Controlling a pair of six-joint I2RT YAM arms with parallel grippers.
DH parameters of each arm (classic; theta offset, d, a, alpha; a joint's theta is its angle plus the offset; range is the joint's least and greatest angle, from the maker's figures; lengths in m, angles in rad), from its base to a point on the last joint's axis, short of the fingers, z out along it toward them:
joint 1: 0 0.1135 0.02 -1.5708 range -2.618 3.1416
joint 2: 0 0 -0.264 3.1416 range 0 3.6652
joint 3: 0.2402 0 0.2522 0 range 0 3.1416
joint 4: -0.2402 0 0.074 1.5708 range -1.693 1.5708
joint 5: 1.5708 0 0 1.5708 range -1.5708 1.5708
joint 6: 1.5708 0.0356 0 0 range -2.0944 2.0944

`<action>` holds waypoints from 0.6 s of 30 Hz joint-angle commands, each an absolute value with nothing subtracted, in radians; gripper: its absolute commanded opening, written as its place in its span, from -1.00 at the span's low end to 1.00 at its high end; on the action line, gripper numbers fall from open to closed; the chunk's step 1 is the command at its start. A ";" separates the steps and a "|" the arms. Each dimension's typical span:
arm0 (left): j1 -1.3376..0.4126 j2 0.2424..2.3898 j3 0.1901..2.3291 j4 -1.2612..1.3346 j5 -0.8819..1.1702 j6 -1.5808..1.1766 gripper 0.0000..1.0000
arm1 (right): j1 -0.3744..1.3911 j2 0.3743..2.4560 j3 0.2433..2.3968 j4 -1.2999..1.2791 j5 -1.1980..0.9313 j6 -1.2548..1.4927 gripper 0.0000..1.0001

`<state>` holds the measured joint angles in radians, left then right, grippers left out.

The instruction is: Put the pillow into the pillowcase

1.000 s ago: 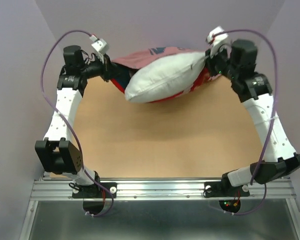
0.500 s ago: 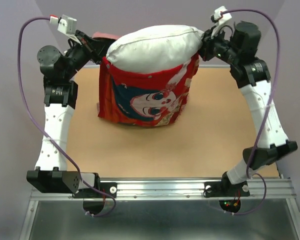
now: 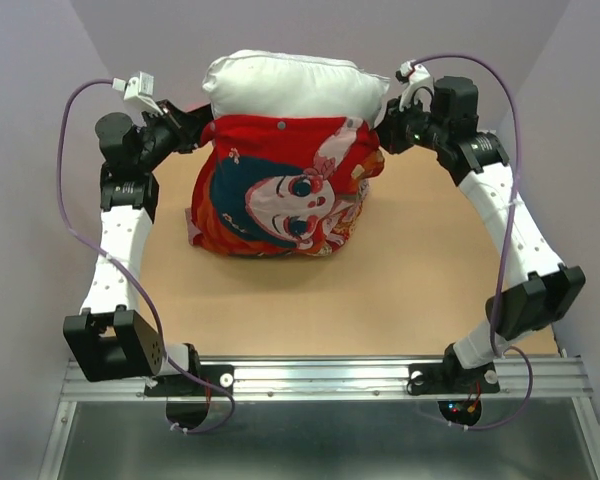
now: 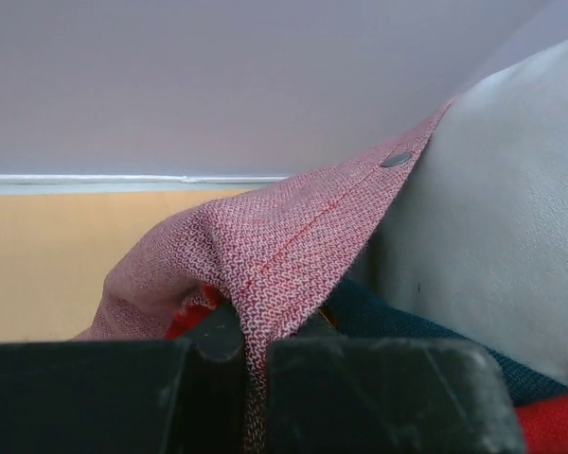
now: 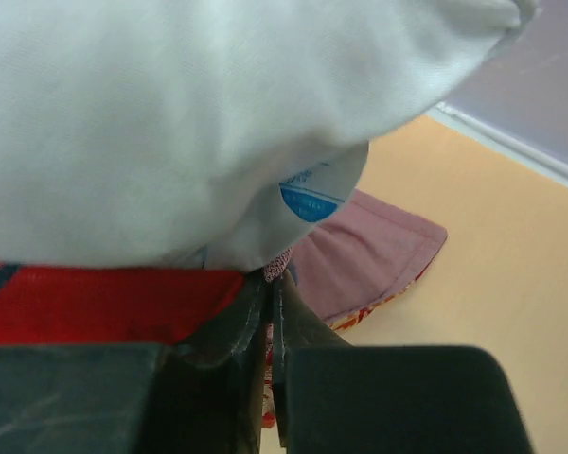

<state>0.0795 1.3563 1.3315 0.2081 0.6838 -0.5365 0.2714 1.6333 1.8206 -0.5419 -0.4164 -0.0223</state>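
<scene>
The far middle of the table (image 3: 280,300) is taken up by the pillowcase (image 3: 280,195), which is held upright with the pillow (image 3: 295,88) bulging out of its top. Its upper corners are blocked by the left gripper (image 3: 205,130) and the right gripper (image 3: 385,135), each pinched on the cloth. Bare tabletop is left in front and in a strip at either side, bounded by the left arm (image 3: 120,240) and the right arm (image 3: 510,230). The room behind, towards the back wall (image 3: 310,30), cannot be judged.
</scene>
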 commanded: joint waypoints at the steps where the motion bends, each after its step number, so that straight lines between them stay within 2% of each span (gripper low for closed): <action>1: 0.078 1.220 1.298 0.354 0.839 -0.470 -1.00 | 0.268 1.533 1.726 -0.543 -0.482 -0.037 -0.99; 6: 0.084 1.195 1.310 0.290 0.808 -0.388 -1.00 | 0.244 1.529 1.807 -0.538 -0.451 -0.069 -0.99; 11: 0.138 1.267 1.454 0.305 0.756 -0.393 -1.00 | 0.144 1.584 2.101 -0.537 -0.434 -0.090 -0.99; 14: 0.196 1.316 1.534 0.308 0.739 -0.417 -1.00 | 0.132 1.594 2.207 -0.532 -0.399 -0.121 -0.99; 18: 0.238 1.361 1.559 0.240 0.706 -0.422 -1.00 | 0.130 1.572 2.177 -0.526 -0.413 -0.152 -0.99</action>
<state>0.1890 1.3453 1.5005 0.2420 0.7830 -0.4301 0.1425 1.6131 2.1536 -0.5720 -0.4541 -0.0944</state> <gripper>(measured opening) 0.081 0.024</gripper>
